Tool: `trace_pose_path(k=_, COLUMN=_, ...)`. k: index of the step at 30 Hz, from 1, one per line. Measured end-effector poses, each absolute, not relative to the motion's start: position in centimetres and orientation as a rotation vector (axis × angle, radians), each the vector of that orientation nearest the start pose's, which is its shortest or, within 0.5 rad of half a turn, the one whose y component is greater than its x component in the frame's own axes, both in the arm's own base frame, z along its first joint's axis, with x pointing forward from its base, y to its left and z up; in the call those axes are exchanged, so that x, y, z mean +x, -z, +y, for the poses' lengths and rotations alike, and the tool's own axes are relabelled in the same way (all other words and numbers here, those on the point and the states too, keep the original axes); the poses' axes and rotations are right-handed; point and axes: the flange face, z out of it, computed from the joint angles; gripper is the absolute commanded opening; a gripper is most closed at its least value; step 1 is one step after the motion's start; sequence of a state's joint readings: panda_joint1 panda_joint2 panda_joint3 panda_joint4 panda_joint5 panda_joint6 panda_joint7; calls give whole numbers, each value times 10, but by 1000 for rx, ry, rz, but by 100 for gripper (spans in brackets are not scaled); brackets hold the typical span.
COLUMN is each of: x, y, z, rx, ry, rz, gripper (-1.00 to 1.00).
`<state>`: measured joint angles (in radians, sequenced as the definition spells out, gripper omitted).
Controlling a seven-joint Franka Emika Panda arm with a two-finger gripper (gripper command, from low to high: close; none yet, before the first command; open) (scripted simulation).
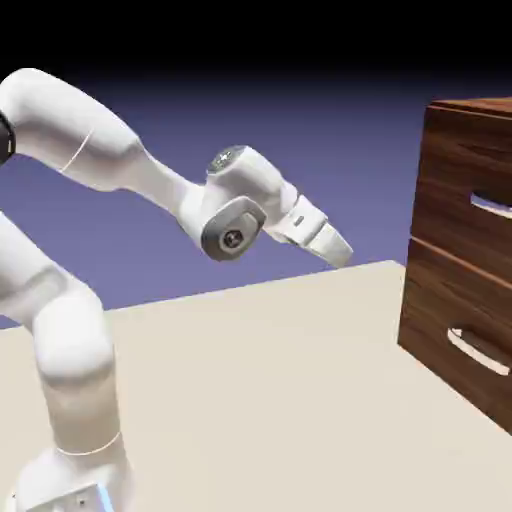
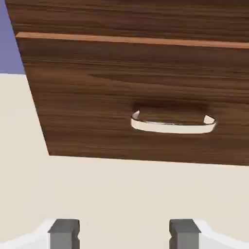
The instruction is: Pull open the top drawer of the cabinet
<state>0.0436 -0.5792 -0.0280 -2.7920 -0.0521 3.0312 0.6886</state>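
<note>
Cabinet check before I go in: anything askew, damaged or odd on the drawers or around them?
Nothing stands out. The cabinet sits square on the table, the top drawer and lower drawer are flush and shut, and both silver handles look straight. The gripper is well short of the cabinet, its fingers apart and empty.

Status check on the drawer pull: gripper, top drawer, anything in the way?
Gripper open, empty, short of the cabinet. Top drawer shut, handle untouched. Hand view shows only the lower drawer's handle. Nothing in the way.
</note>
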Motion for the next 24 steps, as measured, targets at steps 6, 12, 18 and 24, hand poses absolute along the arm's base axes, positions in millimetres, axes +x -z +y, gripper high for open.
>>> trace_pose_path(k=6, x=395, y=-525, z=29, rx=-2696, ry=1329, rz=168, gripper=0)
trace_pose_path(k=12, x=393, y=-573, z=37, rx=-2740, ry=1567, rz=-490, gripper=0)
trace_pose_path(k=18, x=391, y=-613, z=34, rx=-2683, ry=1780, rz=-1144, gripper=0)
trace_pose_path(k=24, x=393, y=-641, z=21, rx=-2538, ry=1941, rz=-1797, gripper=0)
